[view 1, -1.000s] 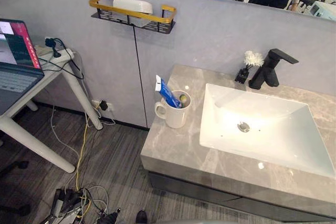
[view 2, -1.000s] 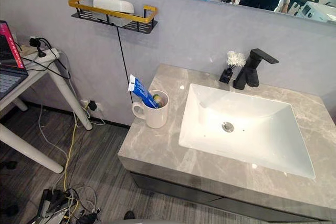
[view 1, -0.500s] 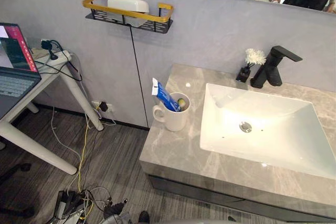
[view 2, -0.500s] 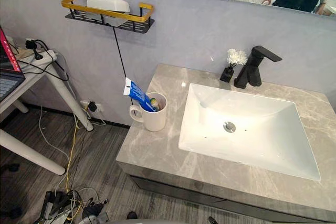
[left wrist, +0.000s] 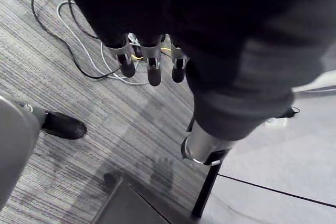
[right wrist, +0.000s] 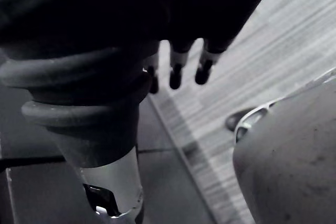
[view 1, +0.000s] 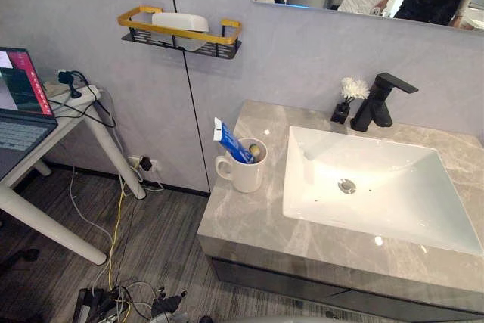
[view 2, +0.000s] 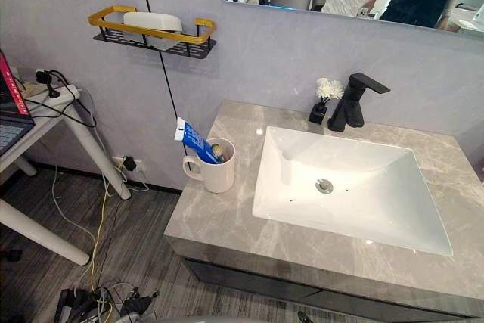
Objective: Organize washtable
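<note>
The left hand [left wrist: 152,61] is seen in its wrist view hanging low over the grey floor, its fingers loosely straight, with nothing held and nothing touched. The right hand [right wrist: 176,72] is shown the same way in its own wrist view — fingers relaxed, pointing down, empty. Neither is raised to the washtable [view 1: 249,221], so the work is judged to be at its very start.

On the grey stone top a white mug [view 1: 247,173] stands upright near the left edge, just beside the white sink [view 1: 318,187]. A blue toothpaste tube [view 1: 229,139] is propped in it, leaning out over the rim to the left. Something small and yellowish sits in the mug too, but what it is cannot be told. At the back, a black faucet [view 1: 380,98] and a small dark vase of white flowers [view 1: 345,102] are set close together. A gold-railed shelf [view 1: 181,34] with a white box [view 1: 180,21] on it is fixed to the wall, up and to the left of the top.

The mug is taken as the likely first object. It would best be approached from the side, with a hand lifted clear of the counter's front edge and the fingers spread wide until the body is enclosed. The mug should then be held level — otherwise the leaning tube may be tipped out.
</note>
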